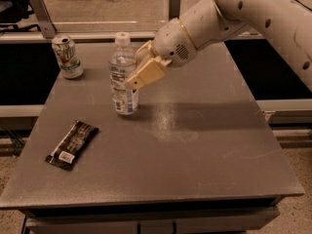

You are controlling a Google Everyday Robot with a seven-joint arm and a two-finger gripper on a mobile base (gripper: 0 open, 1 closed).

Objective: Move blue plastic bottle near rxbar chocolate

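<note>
The blue plastic bottle (122, 77), clear with a white cap and a printed label, is held upright just above the grey table (195, 145), left of centre towards the back. My gripper (134, 77) reaches in from the right and is shut on the bottle at label height; one tan finger (147, 72) shows on its right side. The rxbar chocolate (72, 144), a flat dark wrapper with a small white patch, lies near the table's front left, well below and left of the bottle.
A green-and-white soda can (67, 56) stands at the back left corner. My white arm (253, 13) crosses the upper right. A metal rail (97, 33) runs behind the table.
</note>
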